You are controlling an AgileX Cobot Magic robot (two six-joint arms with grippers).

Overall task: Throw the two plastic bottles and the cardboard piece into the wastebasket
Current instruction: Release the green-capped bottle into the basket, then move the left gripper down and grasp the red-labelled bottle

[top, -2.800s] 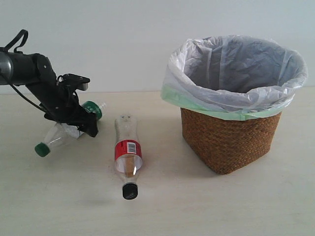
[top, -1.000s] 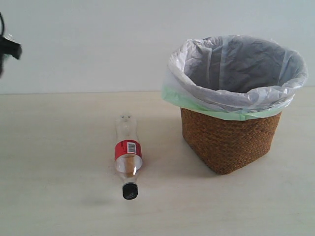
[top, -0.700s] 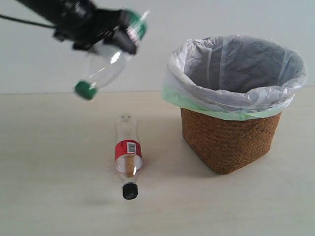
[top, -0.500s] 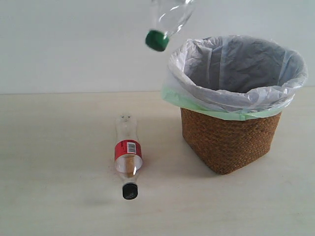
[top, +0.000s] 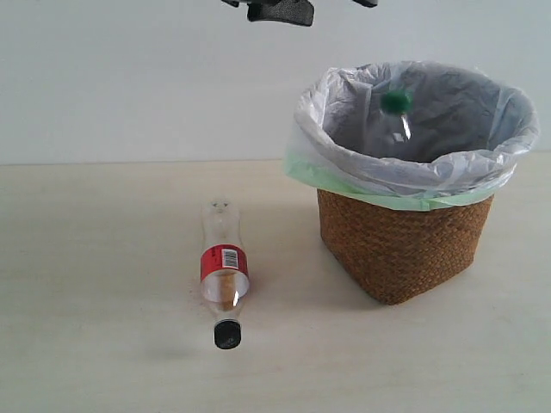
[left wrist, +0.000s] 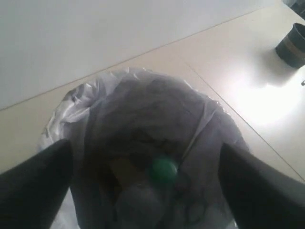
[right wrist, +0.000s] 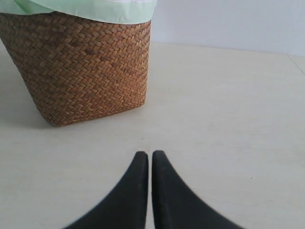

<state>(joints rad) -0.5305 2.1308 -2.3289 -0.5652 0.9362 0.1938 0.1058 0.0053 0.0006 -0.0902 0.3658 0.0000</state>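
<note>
Plain pale wall (top: 129,77) behind a light, perhaps wooden tabletop (top: 103,344).

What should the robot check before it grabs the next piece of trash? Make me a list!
1. Green-cap bottle inside the basket: ok, it is within the bag's rim.
2. Left hand open and empty above the basket: ok.
3. Red-label bottle easy to reach: ok, it lies alone on the table.
4. Right hand ready to grab: not ok, its fingers are shut.
5. Basket upright: ok.
6. Cardboard piece found: cannot tell; none shows on the table, and a blurry tan patch in the basket might be it.
</note>
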